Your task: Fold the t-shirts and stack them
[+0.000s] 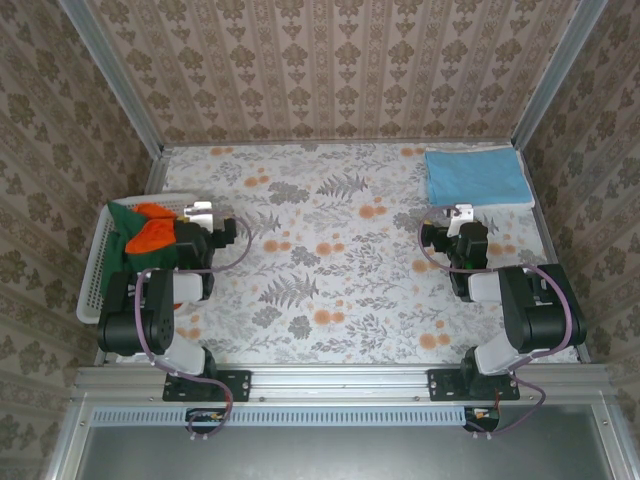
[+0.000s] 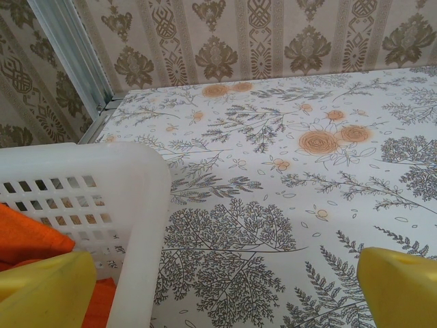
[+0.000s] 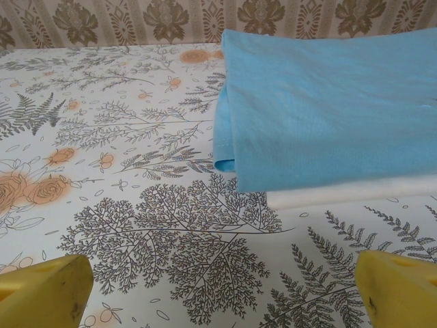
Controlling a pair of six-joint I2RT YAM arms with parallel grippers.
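Both sets of jaws are seen spread wide, with nothing between them. The left gripper (image 2: 222, 273) is poised astride a rim: its left pad is over the white lattice basket (image 2: 136, 205), its right pad over the flowered table (image 2: 287, 205). The right gripper (image 3: 222, 273) is held low over bare table, and the light blue t-shirt (image 3: 321, 102) lies near, at its 12 to 1 o'clock, untouched.

In the top view the blue shirt is found folded flat at the table's 1 o'clock corner. A white layer is seen under its near edge; what that layer is cannot be told. The basket is set at the table's 9 o'clock edge. In it the orange t-shirt (image 1: 150, 235) is bundled with the dark green t-shirt (image 1: 125, 235), the orange uppermost; whether one orange garment or more is there cannot be told.

The shirts are judged light, limp and not fragile. Any part not supported can be expected to sag and drape, and a thin single layer may slip from the pads. A raised fold of the orange cloth at the basket's 3 o'clock side, just beside the left jaws, is judged the best first hold. A high lift would be needed so that the green shirt is not dragged along or the lattice snagged. For spreading, both shoulders are best pinched.
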